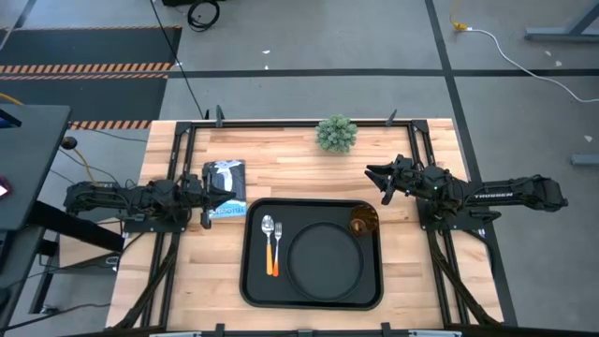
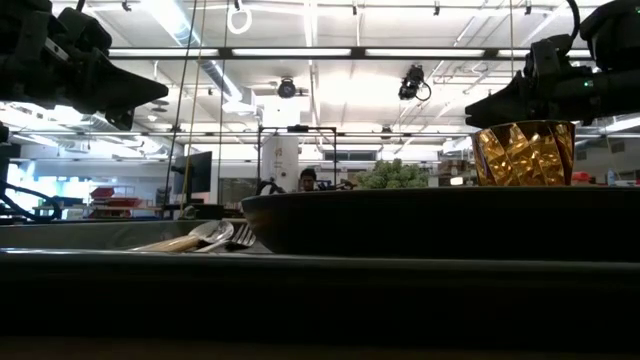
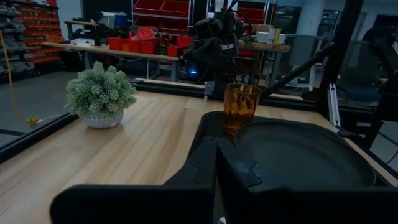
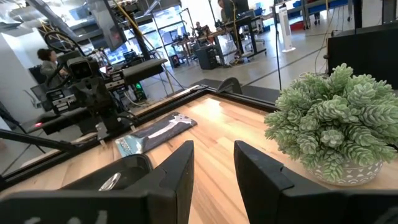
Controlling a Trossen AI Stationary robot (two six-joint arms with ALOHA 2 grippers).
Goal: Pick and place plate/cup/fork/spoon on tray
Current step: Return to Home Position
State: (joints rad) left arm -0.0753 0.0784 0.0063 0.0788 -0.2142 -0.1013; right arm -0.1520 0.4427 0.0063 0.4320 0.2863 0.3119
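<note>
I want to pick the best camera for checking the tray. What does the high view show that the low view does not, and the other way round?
Only the high view shows the whole tray, the blue packet beside the left claw, shut, and the open right claw near the plant.
Only the low view shows the room behind, with a person far off.
Both show the plate, the cup, the fork and the spoon on the tray.
</note>
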